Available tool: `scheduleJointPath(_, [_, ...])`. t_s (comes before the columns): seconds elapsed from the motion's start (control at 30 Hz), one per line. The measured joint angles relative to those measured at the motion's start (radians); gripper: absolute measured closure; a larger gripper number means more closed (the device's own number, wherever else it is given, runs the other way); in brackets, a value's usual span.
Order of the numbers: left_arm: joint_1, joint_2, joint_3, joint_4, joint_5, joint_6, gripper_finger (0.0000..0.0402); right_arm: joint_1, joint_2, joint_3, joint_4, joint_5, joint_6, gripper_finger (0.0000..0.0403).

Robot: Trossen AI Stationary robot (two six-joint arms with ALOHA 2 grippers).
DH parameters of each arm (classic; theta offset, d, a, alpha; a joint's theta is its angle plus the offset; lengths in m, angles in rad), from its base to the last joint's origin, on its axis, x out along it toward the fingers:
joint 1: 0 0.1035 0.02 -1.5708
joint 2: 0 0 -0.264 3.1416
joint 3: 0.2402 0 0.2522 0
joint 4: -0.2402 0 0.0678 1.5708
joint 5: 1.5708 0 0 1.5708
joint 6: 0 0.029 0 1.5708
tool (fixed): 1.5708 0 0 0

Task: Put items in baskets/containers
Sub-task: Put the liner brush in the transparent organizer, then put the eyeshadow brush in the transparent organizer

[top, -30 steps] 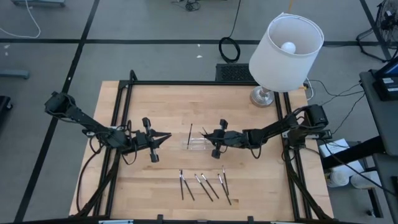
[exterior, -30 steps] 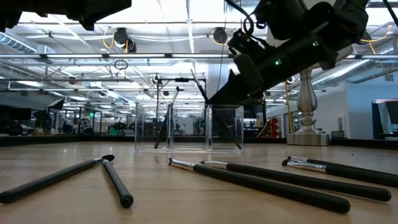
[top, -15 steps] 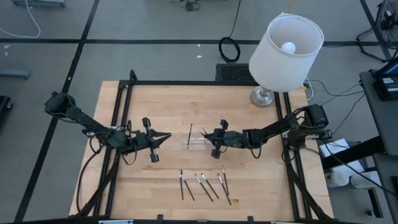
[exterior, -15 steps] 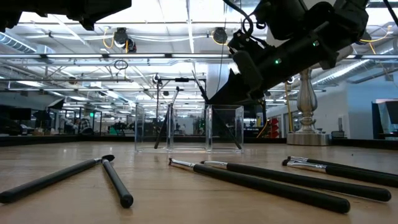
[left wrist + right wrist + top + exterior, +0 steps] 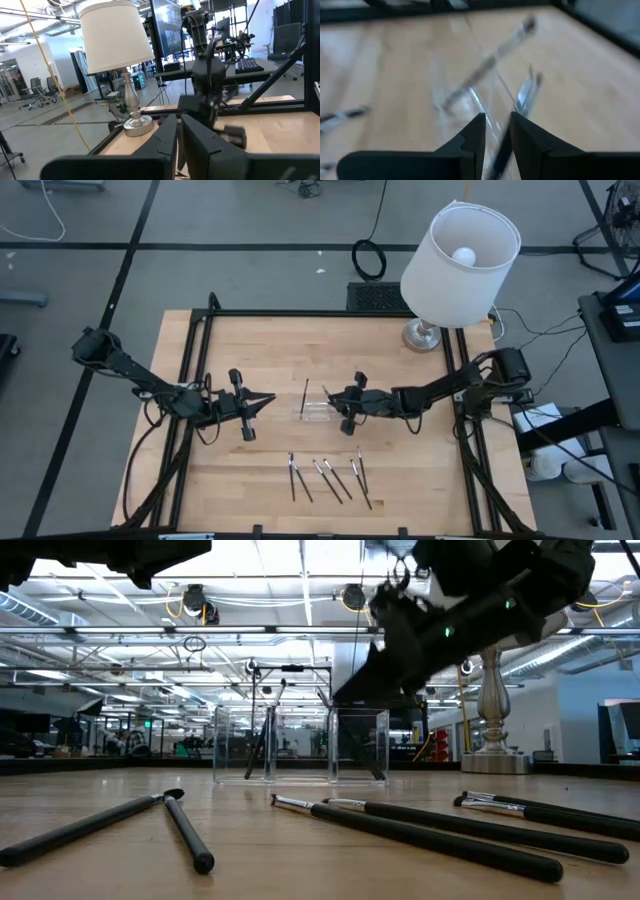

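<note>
Clear plastic is forming the tray [image 5: 316,409], which is sitting at the centre of the high view on the wooden table [image 5: 260,350], between the two grippers. One stick [image 5: 305,395] is leaning at the tray's left end, and another [image 5: 328,394] is angling up at its right end. The right gripper [image 5: 334,400] is hovering at the tray's right end; in the right wrist view its fingers [image 5: 476,134] are standing slightly apart, with a stick [image 5: 529,93] lying just beyond them over the tray wall [image 5: 472,97], though motion blur is making it hard to tell whether the fingers are touching it. The left gripper [image 5: 268,400] is waiting left of the tray, apart from it, and its fingers [image 5: 167,137] are standing nearly together with only a narrow slit between them and nothing in it. Six loose sticks [image 5: 328,477] are lying in the lower centre of the high view, below the tray; the low view is showing them across the foreground [image 5: 420,835]. A white lamp [image 5: 460,255] is standing at the upper right corner of the table.
</note>
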Motion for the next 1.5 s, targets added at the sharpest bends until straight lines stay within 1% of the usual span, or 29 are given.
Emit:
scheduleJointPath(0.07, [0.0, 0.0, 0.0, 0.0, 0.0, 0.0, 0.0366, 0.008, -0.042, 0.008, 0.009, -0.02, -0.032, 0.0324])
scheduleJointPath(0.17, [0.0, 0.0, 0.0, 0.0, 0.0, 0.002, 0.0366, 0.035, -0.139, 0.009, 0.009, -0.069, -0.09, 0.0326])
scheduleJointPath(0.23, [0.0, 0.0, 0.0, -0.001, 0.0, 0.003, 0.0366, 0.067, -0.223, 0.009, -0.046, -0.088, -0.104, 0.0326])
scheduleJointPath(0.27, [0.0, 0.0, 0.0, -0.002, 0.0, 0.003, 0.0366, 0.09, -0.268, 0.009, -0.087, -0.08, -0.105, 0.0326])
scheduleJointPath(0.3, [0.0, 0.0, 0.0, -0.007, 0.0, 0.003, 0.0366, 0.12, -0.312, 0.014, -0.141, -0.051, -0.101, 0.0326])
scheduleJointPath(0.37, [0.0, 0.0, 0.0, -0.023, 0.0, 0.006, 0.0366, 0.202, -0.378, 0.042, -0.298, 0.059, -0.08, 0.0333])
scheduleJointPath(0.43, [0.0, 0.0, 0.0, -0.029, -0.001, 0.006, 0.0366, 0.306, -0.415, 0.054, -0.442, 0.176, -0.026, 0.0346])
scheduleJointPath(0.47, [0.0, 0.0, 0.0, -0.03, -0.001, 0.006, 0.0366, 0.356, -0.417, 0.055, -0.476, 0.217, 0.009, 0.0354])
scheduleJointPath(0.57, [0.0, 0.0, 0.0, -0.032, -0.001, 0.006, 0.0366, 0.503, -0.392, 0.055, -0.551, 0.34, 0.114, 0.0382])
scheduleJointPath(0.63, [0.0, 0.0, 0.0, -0.032, -0.001, 0.006, 0.0366, 0.575, -0.343, 0.056, -0.569, 0.416, 0.174, 0.0397])
scheduleJointPath(0.7, [0.0, 0.0, 0.0, -0.031, -0.001, 0.005, 0.0366, 0.624, -0.285, 0.051, -0.576, 0.464, 0.227, 0.0398])
scheduleJointPath(0.73, [0.0, 0.0, 0.0, -0.03, -0.001, 0.0, 0.0366, 0.638, -0.255, 0.051, -0.576, 0.466, 0.251, 0.0397])
scheduleJointPath(0.83, [0.0, 0.0, 0.0, -0.028, -0.001, -0.002, 0.0366, 0.645, -0.171, 0.052, -0.574, 0.457, 0.288, 0.04])
scheduleJointPath(1.0, [0.0, 0.0, 0.0, -0.028, -0.001, -0.004, 0.0366, 0.6, -0.09, 0.052, -0.573, 0.419, 0.254, 0.0398])
scheduleJointPath(1.13, [0.0, 0.0, 0.0, -0.028, -0.019, 0.024, 0.0366, 0.552, -0.074, 0.052, -0.546, 0.357, 0.245, 0.0397])
scheduleJointPath(1.23, [0.0, 0.0, 0.0, -0.028, -0.072, 0.045, 0.0366, 0.523, -0.075, 0.052, -0.516, 0.299, 0.233, 0.0398])
scheduleJointPath(1.33, [0.0, 0.0, 0.0, -0.029, -0.109, 0.046, 0.0366, 0.51, -0.075, 0.052, -0.496, 0.3, 0.232, 0.0394])
scheduleJointPath(1.43, [0.0, 0.0, 0.0, -0.032, -0.109, 0.022, 0.0366, 0.508, -0.075, 0.052, -0.478, 0.305, 0.226, 0.0384])
scheduleJointPath(1.5, [0.0, 0.0, 0.0, -0.032, -0.108, 0.007, 0.0366, 0.509, -0.075, 0.052, -0.455, 0.337, 0.214, 0.0373])
